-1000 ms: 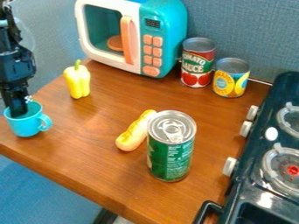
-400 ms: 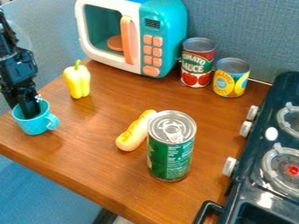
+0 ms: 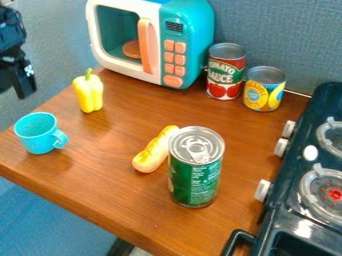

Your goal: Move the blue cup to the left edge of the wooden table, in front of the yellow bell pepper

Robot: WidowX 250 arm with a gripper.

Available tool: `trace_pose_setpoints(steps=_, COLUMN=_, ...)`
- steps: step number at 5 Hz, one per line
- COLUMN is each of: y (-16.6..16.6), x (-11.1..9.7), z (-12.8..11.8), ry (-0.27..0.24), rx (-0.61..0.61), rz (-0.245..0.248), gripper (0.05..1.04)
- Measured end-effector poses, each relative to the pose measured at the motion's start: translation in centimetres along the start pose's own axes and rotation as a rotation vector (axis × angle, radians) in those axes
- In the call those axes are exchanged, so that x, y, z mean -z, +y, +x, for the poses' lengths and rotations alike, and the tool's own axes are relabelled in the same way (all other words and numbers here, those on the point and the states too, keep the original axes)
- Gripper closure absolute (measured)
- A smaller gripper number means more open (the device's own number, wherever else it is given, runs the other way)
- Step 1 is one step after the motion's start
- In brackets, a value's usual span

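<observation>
Camera view: end effector (image 3: 13,92) spread, empty, near blue cup (image 3: 39,134); a low sideways swing could tip it.

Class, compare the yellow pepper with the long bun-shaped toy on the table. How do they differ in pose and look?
The yellow pepper stands upright, while the bun-shaped toy lies on its side.
The yellow pepper has a green stem on top; the bun-shaped toy has none and mixes tan with yellow.
Both show yellow and rest on the wooden table.
</observation>
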State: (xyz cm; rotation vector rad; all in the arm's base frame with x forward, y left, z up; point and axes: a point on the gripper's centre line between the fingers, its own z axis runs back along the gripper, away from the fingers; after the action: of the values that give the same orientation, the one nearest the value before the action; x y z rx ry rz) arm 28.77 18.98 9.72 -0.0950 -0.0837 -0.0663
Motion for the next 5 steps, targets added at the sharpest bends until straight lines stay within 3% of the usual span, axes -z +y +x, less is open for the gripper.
trace_pose_setpoints(steps=1, y=-1.9, x=-2.6, z=2.2, ry=0.030, rx=0.048, rz=0.028, gripper=0.079)
trace_pose_setpoints(steps=2, y=-5.6, x=-4.8, z=6.3, ry=-0.013, rx=0.107, rz=0.025, gripper=0.083)
trace_pose_setpoints(steps=3, y=-10.1, x=-1.8, z=8.5, ry=0.048, rx=0.206, rz=0.005, gripper=0.083)
trace_pose_setpoints(steps=5, y=-15.7, x=2.3, z=7.4, ry=0.134, rx=0.285, rz=-0.022, gripper=0.083)
